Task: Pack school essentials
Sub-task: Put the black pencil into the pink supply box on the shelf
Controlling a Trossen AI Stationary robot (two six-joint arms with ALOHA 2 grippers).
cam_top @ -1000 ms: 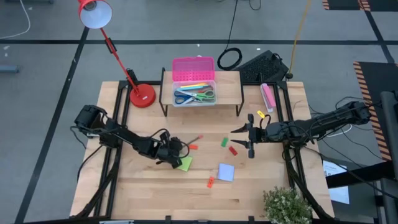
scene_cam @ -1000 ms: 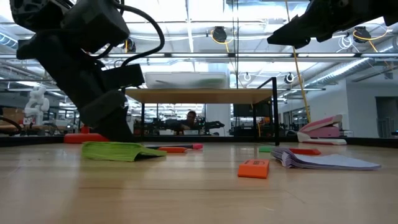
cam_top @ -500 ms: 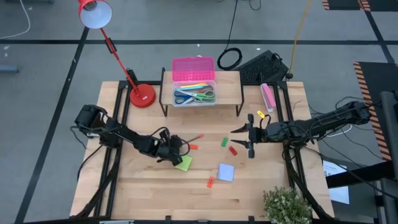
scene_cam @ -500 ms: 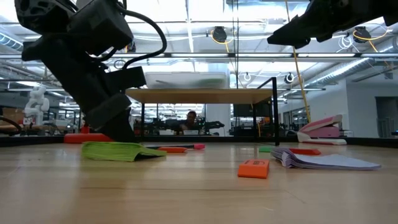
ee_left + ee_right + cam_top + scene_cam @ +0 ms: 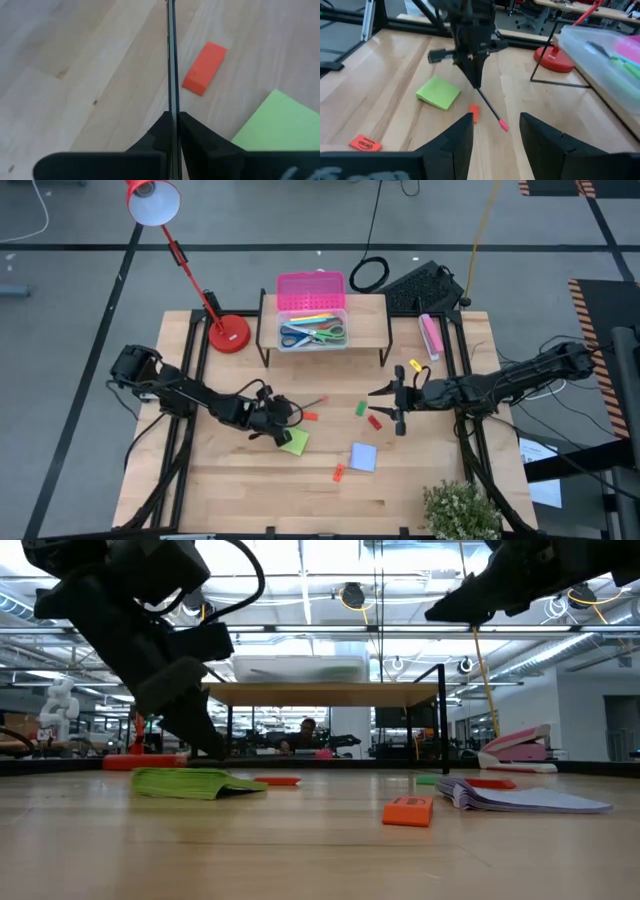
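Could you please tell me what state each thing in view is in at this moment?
Left tool: shut on the pencil, above the table.
Pencil: gripped at one end, tilted, pink tip low.
Right tool: open, holding nothing.
Clear box: open, pink lid up, scissors inside.
Green pad: flat on the table.
Lavender pad: flat on the table.

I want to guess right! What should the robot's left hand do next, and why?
Probably carry the pencil toward the clear box: the left hand is shut on it, its pink tip is off the table, and scissors already lie in that box.
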